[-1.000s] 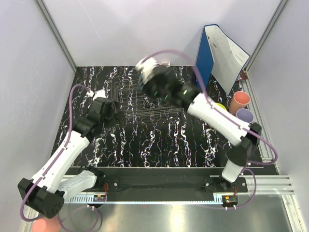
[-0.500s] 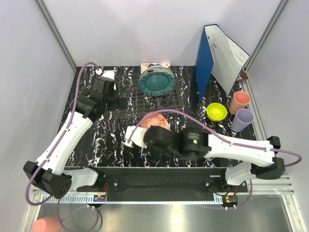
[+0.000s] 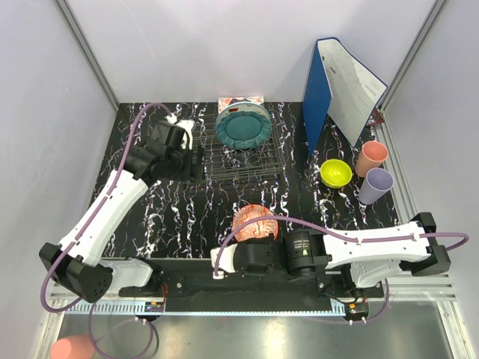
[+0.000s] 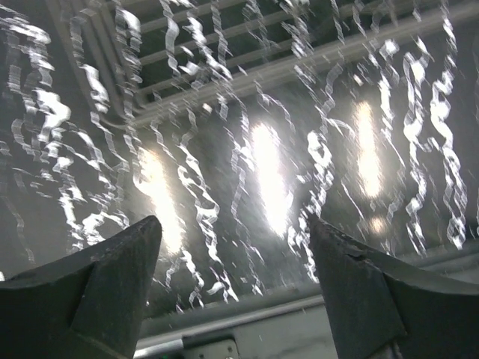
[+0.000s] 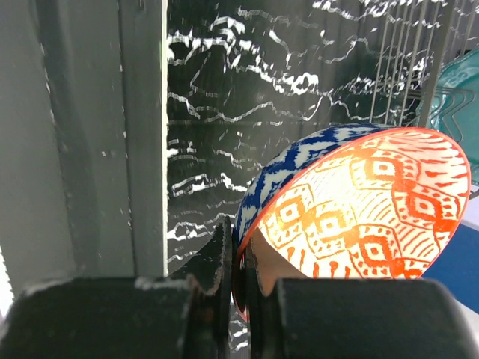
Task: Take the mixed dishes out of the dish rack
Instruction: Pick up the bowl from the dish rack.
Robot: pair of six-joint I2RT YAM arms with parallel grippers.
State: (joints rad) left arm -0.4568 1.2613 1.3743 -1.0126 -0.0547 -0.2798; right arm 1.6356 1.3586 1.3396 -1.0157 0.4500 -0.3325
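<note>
My right gripper is shut on the rim of the blue-white patterned bowl, whose inside is orange. It holds the bowl tilted, well above the table's front middle. In the right wrist view the fingers pinch the bowl's rim. The teal scalloped plate stands in the grey wire dish rack at the back. My left gripper is open and empty in the air near the rack's front left corner; its wrist view shows the spread fingers over bare table with the rack beyond. The watermelon plate is out of view.
The yellow-green bowl, the pink cup and the lilac cup stand on the table at the right. A blue binder stands open at the back right. A patterned book is behind the rack.
My right arm has carried the patterned bowl from the rack to the table's front middle. My left gripper has moved right, in the air near the rack's front left corner.
</note>
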